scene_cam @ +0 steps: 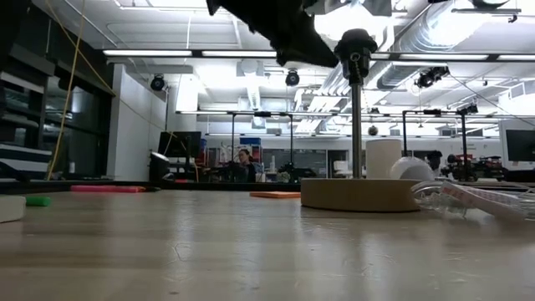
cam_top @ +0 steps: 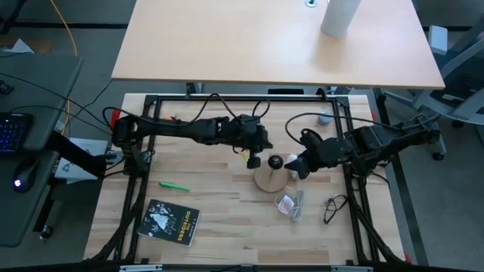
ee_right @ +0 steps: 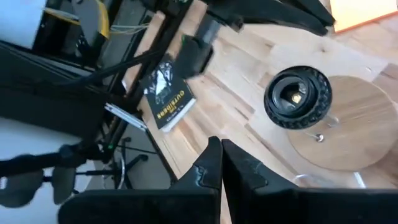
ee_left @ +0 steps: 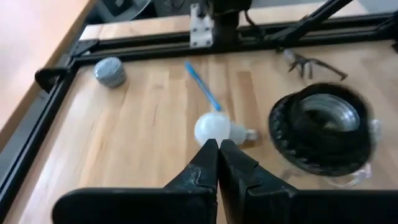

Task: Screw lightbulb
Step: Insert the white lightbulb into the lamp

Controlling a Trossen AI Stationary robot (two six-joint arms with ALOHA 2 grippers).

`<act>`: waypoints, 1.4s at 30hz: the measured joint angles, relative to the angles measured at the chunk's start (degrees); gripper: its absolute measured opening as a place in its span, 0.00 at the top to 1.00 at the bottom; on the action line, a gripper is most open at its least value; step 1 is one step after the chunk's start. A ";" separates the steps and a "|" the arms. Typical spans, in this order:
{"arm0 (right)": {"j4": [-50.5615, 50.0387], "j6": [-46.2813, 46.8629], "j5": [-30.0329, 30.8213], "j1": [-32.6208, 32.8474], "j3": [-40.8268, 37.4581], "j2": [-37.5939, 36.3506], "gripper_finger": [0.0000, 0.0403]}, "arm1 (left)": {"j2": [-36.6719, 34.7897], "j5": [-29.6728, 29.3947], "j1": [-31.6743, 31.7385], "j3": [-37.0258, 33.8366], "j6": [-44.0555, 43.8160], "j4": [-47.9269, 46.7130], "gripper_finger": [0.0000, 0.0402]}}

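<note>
The lightbulb [ee_left: 214, 127], a small white globe with a silver base, lies on its side on the wooden table just right of the tan disc [cam_top: 270, 180]. It also shows in the high view [cam_top: 303, 172] and the low view [scene_cam: 410, 170]. From the disc a post carries the black socket [cam_top: 276, 161], its mouth upward [ee_right: 297, 96]. My left gripper [cam_top: 254, 160] hangs shut in the air just left of the socket, pointing toward the bulb [ee_left: 219, 144]. My right gripper [cam_top: 293, 165] hangs shut just right of the socket [ee_right: 216, 144]. Neither touches anything.
A see-through packet [cam_top: 289, 202] and glasses [cam_top: 333, 208] lie near the disc toward the near right. A black booklet [cam_top: 170, 221] and a green marker [cam_top: 174, 185] lie at the left. A grey ball [ee_left: 111, 71] and a blue pen [ee_left: 202, 87] lie farther back.
</note>
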 joint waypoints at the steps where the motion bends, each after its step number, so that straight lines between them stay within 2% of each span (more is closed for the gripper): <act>1: -0.44 -0.16 -0.04 0.02 0.00 -0.07 1.00 | -0.38 0.21 0.17 0.01 -0.01 -0.22 1.00; 4: -4.20 -1.20 -0.63 0.08 0.00 -0.35 1.00 | -2.27 0.82 0.85 0.02 0.18 -3.24 1.00; 9: -17.72 -1.07 -0.82 0.01 -0.09 -0.26 1.00 | -7.47 -0.26 3.86 -0.11 1.47 -7.52 1.00; 13: -27.53 -1.45 -2.31 0.01 -2.81 -0.18 0.99 | -13.53 -1.41 6.90 -5.36 -1.24 -5.92 1.00; 15: -28.53 -1.97 -4.55 -0.01 -6.62 -0.47 0.97 | -16.89 -2.52 8.38 -9.74 -4.35 -3.49 1.00; 17: -25.83 -2.48 -6.86 -0.03 -12.31 -1.04 0.92 | -20.53 -3.84 9.29 -14.47 -8.06 -0.70 1.00; 21: -10.49 -0.69 -11.48 -2.37 -25.77 -2.69 0.77 | -27.24 -4.73 9.59 -23.14 -15.37 3.61 1.00; 26: 8.27 7.48 -10.94 -7.99 -37.18 -2.91 0.53 | -32.53 -4.84 9.22 -29.12 -18.51 4.66 1.00; 29: 13.53 9.38 -9.92 -11.68 -38.84 -2.81 0.41 | -33.40 -4.73 10.09 -29.70 -17.53 4.20 1.00; 32: 12.98 9.52 -8.31 -14.82 -38.13 -2.45 0.35 | -33.42 -3.75 11.12 -29.70 -14.32 4.88 1.00; 37: 12.53 10.41 -7.57 -19.33 -36.69 0.31 0.33 | -33.35 1.46 14.06 -29.70 -8.45 4.34 1.00; 42: 13.58 7.89 -8.22 -21.04 -33.58 6.79 0.33 | -33.35 7.37 18.29 -29.70 -3.23 4.43 1.00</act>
